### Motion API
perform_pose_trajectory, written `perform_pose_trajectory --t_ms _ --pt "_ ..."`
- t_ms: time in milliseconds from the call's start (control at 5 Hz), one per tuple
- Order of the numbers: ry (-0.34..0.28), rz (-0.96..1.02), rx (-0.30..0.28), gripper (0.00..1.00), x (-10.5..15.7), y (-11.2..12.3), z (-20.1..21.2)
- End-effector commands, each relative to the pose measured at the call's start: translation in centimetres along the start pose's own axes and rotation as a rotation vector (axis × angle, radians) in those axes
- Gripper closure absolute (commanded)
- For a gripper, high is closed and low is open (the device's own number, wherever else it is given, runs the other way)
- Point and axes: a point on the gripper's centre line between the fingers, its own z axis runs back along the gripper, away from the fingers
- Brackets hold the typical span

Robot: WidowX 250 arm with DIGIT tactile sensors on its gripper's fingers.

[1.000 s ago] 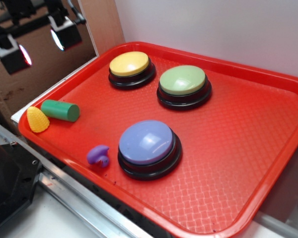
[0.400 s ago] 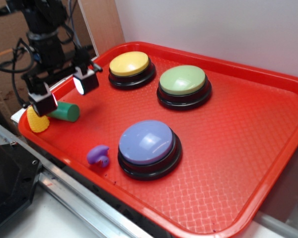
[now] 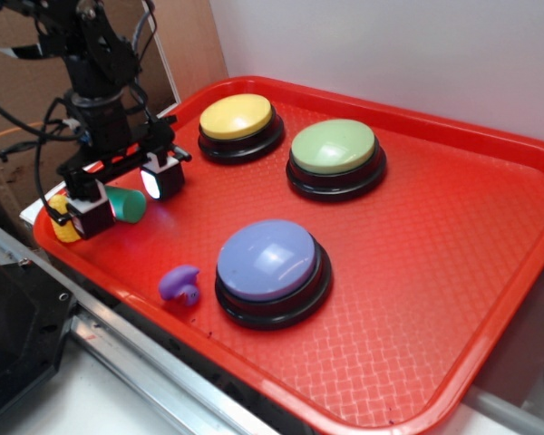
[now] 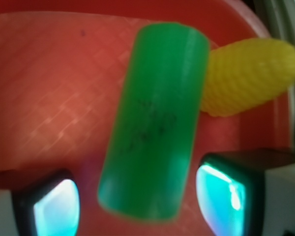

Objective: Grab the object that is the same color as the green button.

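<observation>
**Green cylinder between spread jaws at the tray's left edge**

Exterior view: the small dark-green smooth plastic cylinder (image 3: pixel 127 203) lies on the red plastic tray (image 3: pixel 453 272) near its left rim, just beside the yellow corn-shaped toy (image 3: pixel 62 220). The black gripper (image 3: pixel 127 192) stands over it, jaws spread to either side. The large pale-green domed button (image 3: pixel 334 147) sits well apart, toward the tray's far side.

Wrist view: the cylinder (image 4: pixel 155 118) runs between the two fingers (image 4: pixel 226 194), neither visibly pressing it; the corn toy (image 4: pixel 250 73) touches its side.
</observation>
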Motion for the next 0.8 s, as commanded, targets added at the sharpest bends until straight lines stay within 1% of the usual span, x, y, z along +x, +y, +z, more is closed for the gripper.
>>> perform_pose_trajectory --t_ms 0,200,400,600 --pt "-0.021 0.037 -0.019 1.00 0.4 0.6 -0.6" --pt "-0.054 -0.027 -0.039 1.00 0.1 0.4 0.1" --pt "-0.115 -0.252 -0.088 1.00 -0.9 0.2 2.9" --pt "-0.130 -0.470 -0.105 1.00 -1.9 0.1 5.8"
